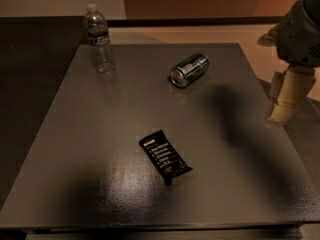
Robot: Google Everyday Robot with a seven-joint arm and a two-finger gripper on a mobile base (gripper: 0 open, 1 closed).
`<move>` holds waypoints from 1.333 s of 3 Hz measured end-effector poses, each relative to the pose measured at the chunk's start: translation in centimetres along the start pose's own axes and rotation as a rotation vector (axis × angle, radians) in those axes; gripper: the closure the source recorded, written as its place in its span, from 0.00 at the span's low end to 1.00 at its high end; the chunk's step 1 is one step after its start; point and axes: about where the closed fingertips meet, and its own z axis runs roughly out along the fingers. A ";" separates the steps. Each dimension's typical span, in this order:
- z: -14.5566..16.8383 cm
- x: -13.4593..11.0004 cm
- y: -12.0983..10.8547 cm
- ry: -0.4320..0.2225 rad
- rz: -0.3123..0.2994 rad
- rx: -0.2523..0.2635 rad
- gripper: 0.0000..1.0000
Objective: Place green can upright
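Note:
The green can lies on its side on the dark table, towards the back and right of centre. Its shiny silver end faces front-left. My gripper hangs at the right edge of the view, above the table's right edge. It is to the right of the can and a little nearer the front, well apart from it. It holds nothing that I can see. Its shadow falls on the table between it and the can.
A clear plastic water bottle stands upright at the table's back left. A flat black snack wrapper lies near the middle front. A pale floor shows beyond the table's right and far edges.

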 end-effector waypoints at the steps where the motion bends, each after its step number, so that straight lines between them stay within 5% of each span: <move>1: 2.7 -1.2 -3.1 -0.007 -0.112 0.012 0.00; 4: 9.2 -4.8 -12.9 -0.052 -0.435 -0.017 0.00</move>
